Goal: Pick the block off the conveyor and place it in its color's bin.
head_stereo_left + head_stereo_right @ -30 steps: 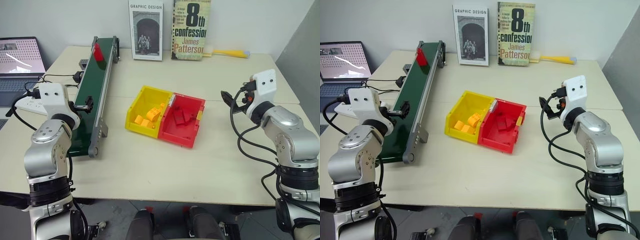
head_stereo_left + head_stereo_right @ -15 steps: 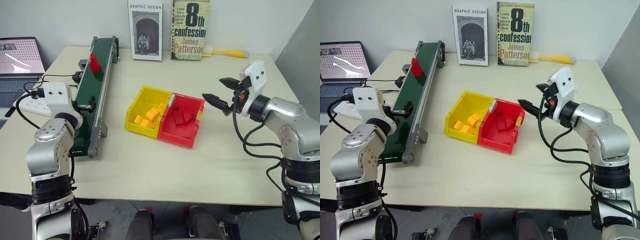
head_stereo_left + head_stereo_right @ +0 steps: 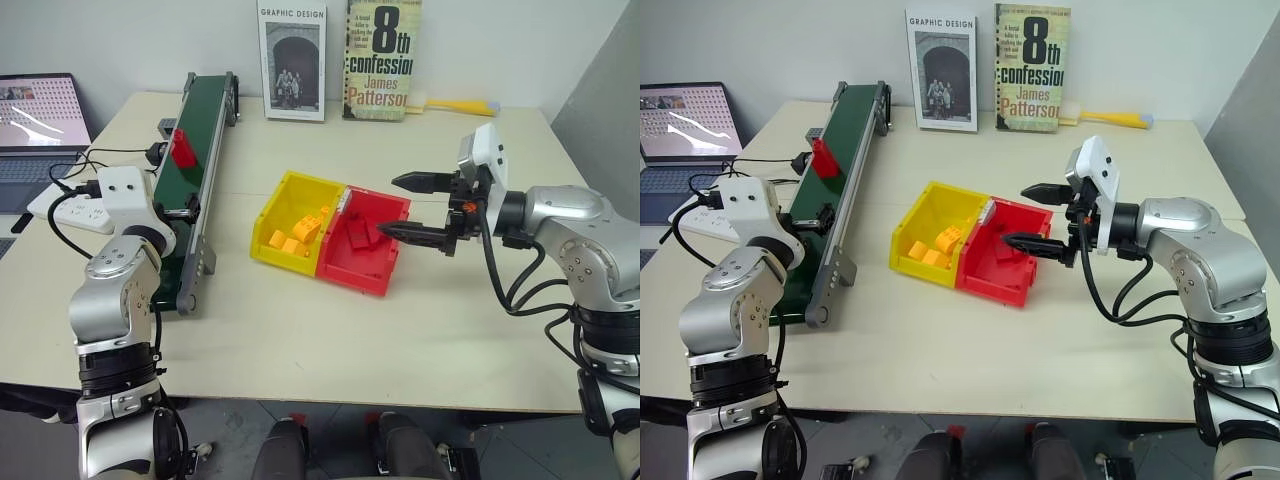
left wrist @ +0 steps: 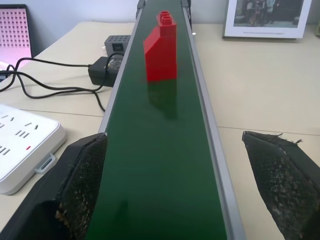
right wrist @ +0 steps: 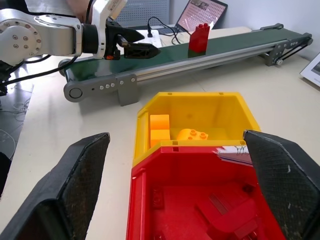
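Observation:
The red block (image 3: 183, 148) stands upright on the dark green conveyor (image 3: 205, 110), about halfway along the belt. My left gripper (image 4: 172, 140) is open at the belt's near end, one finger on each side of the belt, with the block (image 4: 161, 47) a good way ahead of it. The red bin (image 3: 398, 245) sits at mid-table, joined to a yellow bin (image 3: 272, 205). My right gripper (image 3: 402, 207) is open and empty, pointing left, with its fingertips over the red bin's right part.
Several red bricks lie in the red bin and orange-yellow blocks (image 3: 292, 238) in the yellow one. Two books (image 3: 380, 58) and a yellow brush (image 3: 455, 105) stand at the table's back edge. A laptop (image 3: 38, 110), a power strip (image 4: 22, 145) and cables (image 3: 120, 153) lie left of the conveyor.
The block has ridden down the belt toward my left gripper. My right gripper has swung in from the table's right side to point left over the red bin. The left gripper moved slightly to the right.

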Robot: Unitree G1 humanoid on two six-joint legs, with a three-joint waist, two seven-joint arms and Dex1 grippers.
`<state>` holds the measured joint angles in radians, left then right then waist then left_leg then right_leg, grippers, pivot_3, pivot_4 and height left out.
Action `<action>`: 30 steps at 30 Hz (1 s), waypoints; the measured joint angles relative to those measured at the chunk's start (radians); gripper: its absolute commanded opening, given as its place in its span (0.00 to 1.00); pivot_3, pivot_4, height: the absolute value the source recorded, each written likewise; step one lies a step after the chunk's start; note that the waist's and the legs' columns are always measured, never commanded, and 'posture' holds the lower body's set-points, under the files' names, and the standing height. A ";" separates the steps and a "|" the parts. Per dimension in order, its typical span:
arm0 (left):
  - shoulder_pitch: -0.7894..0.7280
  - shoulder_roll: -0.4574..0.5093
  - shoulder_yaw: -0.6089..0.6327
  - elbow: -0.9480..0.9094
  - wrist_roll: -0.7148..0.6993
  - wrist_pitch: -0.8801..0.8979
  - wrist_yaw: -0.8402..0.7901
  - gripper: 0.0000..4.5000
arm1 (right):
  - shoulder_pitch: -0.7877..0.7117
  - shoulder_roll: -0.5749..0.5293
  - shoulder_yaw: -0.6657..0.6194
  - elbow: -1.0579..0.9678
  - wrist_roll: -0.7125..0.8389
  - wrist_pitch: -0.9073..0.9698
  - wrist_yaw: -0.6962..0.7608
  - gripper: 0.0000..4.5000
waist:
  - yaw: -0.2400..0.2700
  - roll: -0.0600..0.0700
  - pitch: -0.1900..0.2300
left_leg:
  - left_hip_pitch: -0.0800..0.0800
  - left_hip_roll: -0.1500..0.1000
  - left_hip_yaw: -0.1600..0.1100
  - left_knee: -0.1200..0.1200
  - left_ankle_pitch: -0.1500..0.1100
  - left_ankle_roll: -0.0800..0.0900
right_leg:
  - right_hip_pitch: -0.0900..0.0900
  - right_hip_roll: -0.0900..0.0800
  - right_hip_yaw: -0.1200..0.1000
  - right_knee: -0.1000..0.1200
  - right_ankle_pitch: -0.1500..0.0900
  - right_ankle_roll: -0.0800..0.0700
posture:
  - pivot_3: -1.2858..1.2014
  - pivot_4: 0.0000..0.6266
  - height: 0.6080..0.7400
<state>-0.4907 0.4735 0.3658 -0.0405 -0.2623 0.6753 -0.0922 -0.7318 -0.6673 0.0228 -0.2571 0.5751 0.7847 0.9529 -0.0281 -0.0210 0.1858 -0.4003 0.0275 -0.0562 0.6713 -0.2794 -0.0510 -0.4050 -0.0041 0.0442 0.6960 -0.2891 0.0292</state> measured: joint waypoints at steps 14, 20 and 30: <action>0.000 -0.037 0.013 0.023 0.001 -0.030 0.036 1.00 | 0.000 -0.005 0.000 -0.003 0.000 0.010 0.003 1.00 | 0.000 0.000 0.000 | 0.000 0.000 0.000 0.000 0.000 0.000 | 0.000 0.000 0.000 0.000 0.000 0.000 | 0.52 0.24 1.00; -0.006 -0.064 0.045 0.046 -0.030 -0.032 0.040 0.84 | 0.000 -0.007 0.000 -0.003 -0.001 0.010 0.002 1.00 | 0.001 0.000 0.000 | 0.000 0.000 0.000 0.000 0.000 0.000 | 0.000 -0.001 0.000 0.000 0.000 0.000 | 0.52 0.24 1.00; -0.012 -0.076 0.082 0.041 -0.056 0.017 0.070 0.42 | 0.000 -0.014 0.000 -0.003 -0.001 0.010 0.003 1.00 | 0.001 0.000 0.000 | 0.000 0.000 0.000 0.000 0.000 0.000 | 0.000 0.000 0.000 0.000 0.000 0.000 | 0.52 0.24 1.00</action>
<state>-0.5032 0.3975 0.4479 0.0002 -0.3181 0.6923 -0.0218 -0.7317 -0.6812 0.0225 -0.2605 0.5740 0.7943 0.9555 -0.0275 -0.0211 0.1858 -0.4004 0.0273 -0.0564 0.6717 -0.2793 -0.0511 -0.4050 -0.0045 0.0439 0.6960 -0.2891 0.0292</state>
